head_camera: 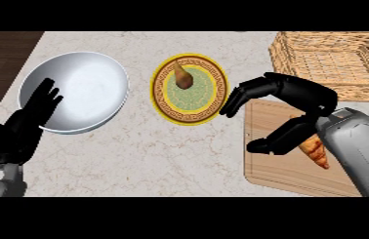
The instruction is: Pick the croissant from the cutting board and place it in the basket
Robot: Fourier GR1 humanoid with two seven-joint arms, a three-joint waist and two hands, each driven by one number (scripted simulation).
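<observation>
Croissant sits on the cutting board, right side of the tabletop, partly hidden under the right forearm/wrist. Only the lower tapered part shows. Long axis looks steep: tip pointing down-right toward the view's lower edge, other end up toward the palm, slight tilt. Can't see its upper end.

Right hand is over the board's upper-left corner, fingers apart and arched, tips reaching left past the board edge toward the yellow plate. Thumb hangs down, lying just left of the croissant. Holding nothing as far as I can see. So the croissant lies behind/below the fingers, on the wrist side of the palm, not between thumb and fingers. My read: the hand overshoots it to the left, so it needs to pull back toward the body + shift right so thumb and fingers straddle the short axis.

Basket is top right, just beyond the board's far edge and near the right hand; short carry up-right once grasped.

Left hand is at the left edge, resting, fingers straight and up, overlapping the rim of the white bowl. Well apart from the board, so this is the right arm's job.

Plate has a small brown item on it, not part of the task. Risk, imo: the fingers close on air, or the thumb nudges the croissant sideways along the board.
</observation>
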